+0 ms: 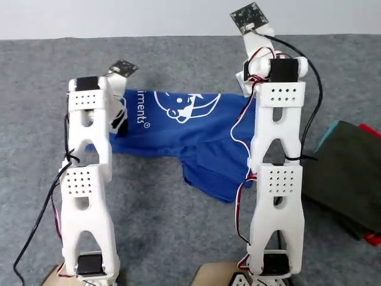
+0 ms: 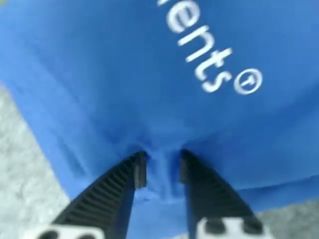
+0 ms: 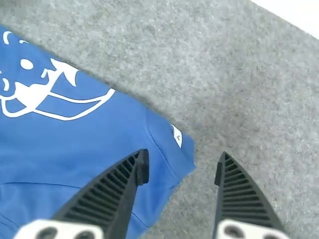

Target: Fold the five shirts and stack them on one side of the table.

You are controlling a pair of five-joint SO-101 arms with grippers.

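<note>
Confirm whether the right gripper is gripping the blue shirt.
No: the right gripper is open over a corner of the blue shirt, with no cloth pinched between its fingers.

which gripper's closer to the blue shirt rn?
Left. The left gripper is part open at the blue shirt; the right gripper is open over its corner, not holding it.

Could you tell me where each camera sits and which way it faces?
High view: fixed above, looking down at the table; left arm, right arm, blue shirt, folded stack.
Left wrist view: on the left arm, facing down; left gripper part open at the shirt.
Right wrist view: on the right arm, facing down; open right gripper over the shirt's corner.
All three share the blue shirt.
</note>
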